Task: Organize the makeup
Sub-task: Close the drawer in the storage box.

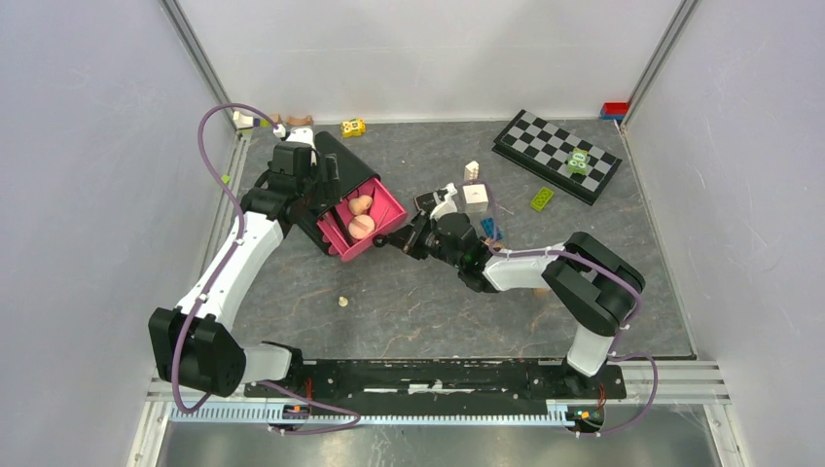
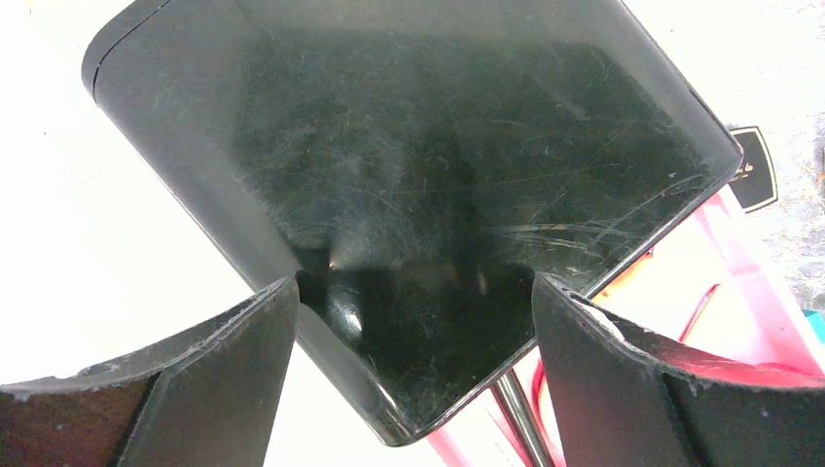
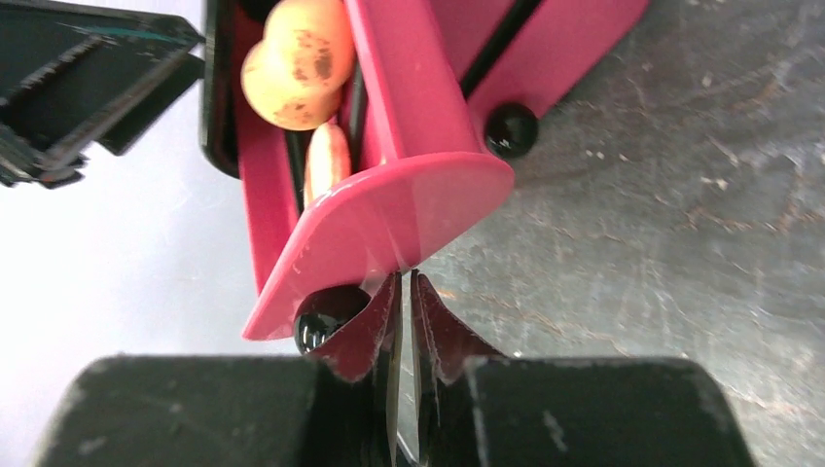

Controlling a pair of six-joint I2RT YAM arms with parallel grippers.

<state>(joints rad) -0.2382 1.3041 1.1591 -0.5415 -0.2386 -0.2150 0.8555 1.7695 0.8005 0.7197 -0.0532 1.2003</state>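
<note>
A pink makeup case [image 1: 384, 209] with a black lid [image 1: 342, 161] stands tilted at the middle left. A peach sponge [image 1: 360, 204] and a peach puff [image 1: 361, 228] lie inside it. My left gripper [image 1: 313, 185] is open around a corner of the lid [image 2: 428, 195], one finger on each side. My right gripper [image 1: 407, 236] is shut just in front of the case's pink drawer. The right wrist view shows the sponge [image 3: 292, 58], the puff on edge [image 3: 326, 161] and the case's black ball knobs [image 3: 511, 128]. A black square compact [image 2: 754, 167] lies beyond the case.
A folded checkerboard [image 1: 556, 154] with a green toy [image 1: 580, 161] lies at the back right. A white cube [image 1: 476, 196], a green block [image 1: 541, 198], a blue block [image 1: 489, 230] and a yellow toy [image 1: 353, 126] sit on the grey table. Walls close in on both sides.
</note>
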